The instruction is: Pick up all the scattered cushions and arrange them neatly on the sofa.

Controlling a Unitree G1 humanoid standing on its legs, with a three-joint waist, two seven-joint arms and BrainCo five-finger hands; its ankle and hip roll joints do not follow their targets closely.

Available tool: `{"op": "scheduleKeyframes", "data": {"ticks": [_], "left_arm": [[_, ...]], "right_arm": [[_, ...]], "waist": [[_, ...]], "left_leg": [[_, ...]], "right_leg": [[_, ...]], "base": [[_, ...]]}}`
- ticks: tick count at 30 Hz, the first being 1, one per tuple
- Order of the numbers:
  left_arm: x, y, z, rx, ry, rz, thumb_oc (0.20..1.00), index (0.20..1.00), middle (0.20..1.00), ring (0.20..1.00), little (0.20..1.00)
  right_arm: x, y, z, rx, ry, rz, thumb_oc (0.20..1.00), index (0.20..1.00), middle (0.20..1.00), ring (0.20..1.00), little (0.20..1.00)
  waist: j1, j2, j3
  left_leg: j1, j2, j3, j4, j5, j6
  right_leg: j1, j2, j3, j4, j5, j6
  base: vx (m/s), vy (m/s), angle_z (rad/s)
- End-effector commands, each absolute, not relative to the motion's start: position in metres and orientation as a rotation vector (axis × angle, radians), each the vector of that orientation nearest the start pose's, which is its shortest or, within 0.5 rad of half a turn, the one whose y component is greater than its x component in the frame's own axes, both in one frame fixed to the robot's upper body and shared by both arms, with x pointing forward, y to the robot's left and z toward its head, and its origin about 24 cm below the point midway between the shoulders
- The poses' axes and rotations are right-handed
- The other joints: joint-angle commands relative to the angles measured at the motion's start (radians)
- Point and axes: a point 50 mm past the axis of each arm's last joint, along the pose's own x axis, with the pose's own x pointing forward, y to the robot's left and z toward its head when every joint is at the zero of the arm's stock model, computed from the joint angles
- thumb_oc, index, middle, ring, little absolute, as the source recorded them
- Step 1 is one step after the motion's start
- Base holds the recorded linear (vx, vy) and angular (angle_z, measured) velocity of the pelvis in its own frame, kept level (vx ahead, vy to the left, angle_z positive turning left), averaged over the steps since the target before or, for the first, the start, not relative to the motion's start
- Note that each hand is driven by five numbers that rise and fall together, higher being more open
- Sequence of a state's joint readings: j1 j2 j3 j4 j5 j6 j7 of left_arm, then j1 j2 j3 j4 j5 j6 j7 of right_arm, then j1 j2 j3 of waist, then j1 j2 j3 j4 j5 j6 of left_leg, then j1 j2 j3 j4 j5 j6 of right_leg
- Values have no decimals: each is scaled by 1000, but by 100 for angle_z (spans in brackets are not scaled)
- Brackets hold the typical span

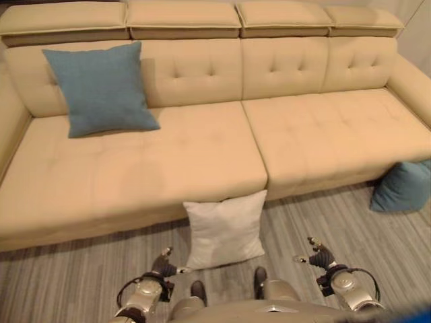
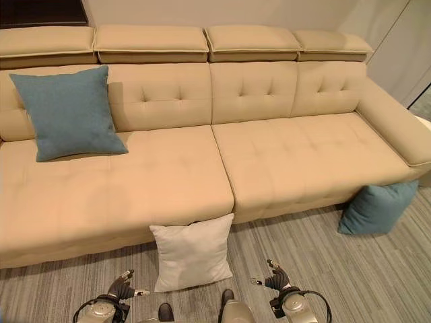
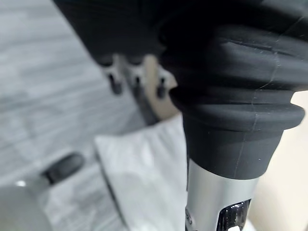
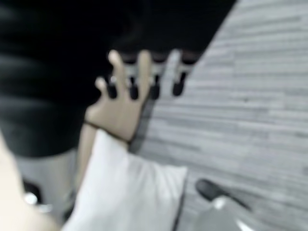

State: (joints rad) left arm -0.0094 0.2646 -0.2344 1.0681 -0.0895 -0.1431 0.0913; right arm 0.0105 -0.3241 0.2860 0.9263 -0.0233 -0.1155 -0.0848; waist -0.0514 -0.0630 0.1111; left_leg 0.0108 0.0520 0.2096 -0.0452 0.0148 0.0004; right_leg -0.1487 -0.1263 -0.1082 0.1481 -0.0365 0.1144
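On the floor, against the sofa (image 1: 202,155) front: white cushion (image 1: 224,229), upright, dead ahead between left hand (image 1: 163,264) and right hand (image 1: 319,256) (left nearer); both released, empty.

Grey wood-grain plank floor (image 2: 377,276) (striped), pale wall (image 2: 222,12) behind, dark opening (image 2: 42,12) at far left
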Motion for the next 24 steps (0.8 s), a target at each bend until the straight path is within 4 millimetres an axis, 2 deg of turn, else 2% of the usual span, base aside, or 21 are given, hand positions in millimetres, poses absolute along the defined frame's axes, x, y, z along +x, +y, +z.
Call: {"op": "scheduleKeyframes", "data": {"ticks": [1,3,6,7,8,9,10,12,13,14,15,16,17,18,20,21,22,23,24], "left_arm": [[163,233,-124,322,788,82,1000,1000,1000,1000,1000],[176,232,-117,321,733,86,1000,1000,1000,1000,1000],[212,231,-91,313,579,108,1000,1000,1000,1000,1000],[225,230,-81,307,524,121,1000,1000,1000,1000,1000],[252,230,-57,287,408,160,1000,1000,1000,1000,1000],[253,229,-57,286,407,160,1000,1000,1000,1000,1000],[265,231,-45,287,355,186,1000,1000,1000,1000,1000],[284,232,-26,292,282,222,1000,1000,1000,1000,1000],[301,233,-7,289,214,259,1000,1000,1000,1000,1000],[302,233,-7,289,214,259,1000,1000,1000,1000,1000],[319,238,16,288,140,318,1000,1000,1000,1000,1000],[327,239,27,278,105,341,1000,1000,1000,1000,1000],[328,239,27,278,104,341,1000,1000,1000,1000,1000],[336,244,41,279,64,374,1000,1000,1000,1000,1000],[356,250,77,263,-24,421,1000,1000,1000,1000,1000],[359,250,83,268,-38,425,1000,1000,1000,1000,1000],[359,250,84,268,-40,425,1000,1000,1000,1000,1000],[366,253,97,244,-65,444,1000,1000,1000,1000,1000],[369,255,106,247,-91,451,1000,1000,1000,1000,1000]], "right_arm": [[170,-225,-116,-475,741,70,1000,1000,1000,1000,1000],[174,-226,-112,-478,715,63,1000,1000,1000,1000,1000],[190,-228,-99,-473,633,35,1000,1000,1000,1000,1000],[198,-227,-94,-469,600,22,1000,1000,1000,1000,1000],[219,-225,-79,-447,516,-8,1000,1000,1000,1000,1000],[219,-225,-79,-447,515,-8,1000,1000,1000,1000,1000],[229,-224,-71,-442,476,-27,1000,1000,1000,1000,1000],[252,-220,-53,-419,388,-55,1000,1000,1000,1000,1000],[271,-218,-36,-413,311,-90,1000,1000,1000,1000,1000],[271,-218,-36,-413,311,-90,1000,1000,1000,1000,1000],[294,-216,-10,-405,206,-131,1000,1000,1000,1000,1000],[305,-213,3,-389,149,-151,1000,1000,1000,1000,1000],[305,-213,4,-389,148,-151,1000,1000,1000,1000,1000],[315,-212,17,-380,96,-171,1000,1000,1000,1000,1000],[345,-211,65,-339,-62,-241,1000,1000,1000,1000,1000],[350,-213,76,-330,-95,-258,1000,1000,1000,1000,1000],[350,-213,76,-329,-97,-259,1000,1000,1000,1000,1000],[361,-215,96,-316,-145,-287,1000,1000,1000,1000,1000],[366,-218,107,-320,-171,-303,1000,1000,1000,1000,1000]], "waist": [[-2,-57,2],[-1,-61,20],[-9,-62,67],[-13,-59,86],[-19,-53,124],[-18,-52,124],[-22,-49,137],[-33,-42,154],[-40,-35,162],[-41,-35,160],[-48,-21,169],[-52,-18,170],[-53,-17,167],[-60,-15,171],[-73,8,161],[-75,13,159],[-76,15,155],[-77,25,153],[-77,32,146]], "left_leg": [[-22,-49,-26,145,-142,-29],[-58,-33,-28,162,-136,-42],[-159,-1,-39,215,-126,-59],[-195,5,-43,234,-122,-61],[-283,16,-45,282,-115,-61],[-288,18,-45,290,-121,-61],[-341,22,-45,320,-120,-60],[-433,33,-37,368,-120,-59],[-524,48,-31,418,-120,-59],[-527,48,-31,420,-121,-58],[-622,81,-36,487,-156,-68],[-666,94,-36,502,-155,-69],[-674,95,-37,506,-156,-69],[-734,107,-40,533,-156,-71],[-942,143,-62,620,-158,-77],[-978,152,-66,626,-157,-78],[-988,153,-68,630,-158,-78],[-1057,161,-77,649,-157,-79],[-1091,159,-79,657,-160,-78]], "right_leg": [[-3,-41,8,-26,81,73],[-13,-41,-8,-30,76,63],[-77,-46,-38,-1,64,44],[-114,-49,-40,20,62,40],[-202,-53,-45,71,57,30],[-206,-52,-44,77,54,29],[-253,-53,-46,102,52,24],[-344,-52,-39,145,48,18],[-424,-53,-40,178,43,12],[-427,-53,-40,179,43,12],[-531,-49,-30,248,13,19],[-571,-50,-29,256,12,18],[-577,-50,-29,258,12,18],[-637,-48,-21,285,11,16],[-827,-49,-8,352,3,12],[-860,-50,-6,358,0,12],[-868,-50,-7,361,-1,12],[-940,-52,2,386,-4,11],[-973,-52,5,397,-6,10]], "base": [[-31,-145,-2],[-101,-166,28],[-197,-152,53],[-355,-113,21],[-276,-76,23],[-268,-76,25],[-138,-42,20],[-215,-39,11],[-170,-20,1],[-138,-39,-2],[-68,-48,1],[-67,-48,1],[-94,-41,-2],[-104,-65,-6],[-131,-82,-1],[-53,-44,0],[-5,-53,1],[15,-32,0],[19,-44,2]]}}
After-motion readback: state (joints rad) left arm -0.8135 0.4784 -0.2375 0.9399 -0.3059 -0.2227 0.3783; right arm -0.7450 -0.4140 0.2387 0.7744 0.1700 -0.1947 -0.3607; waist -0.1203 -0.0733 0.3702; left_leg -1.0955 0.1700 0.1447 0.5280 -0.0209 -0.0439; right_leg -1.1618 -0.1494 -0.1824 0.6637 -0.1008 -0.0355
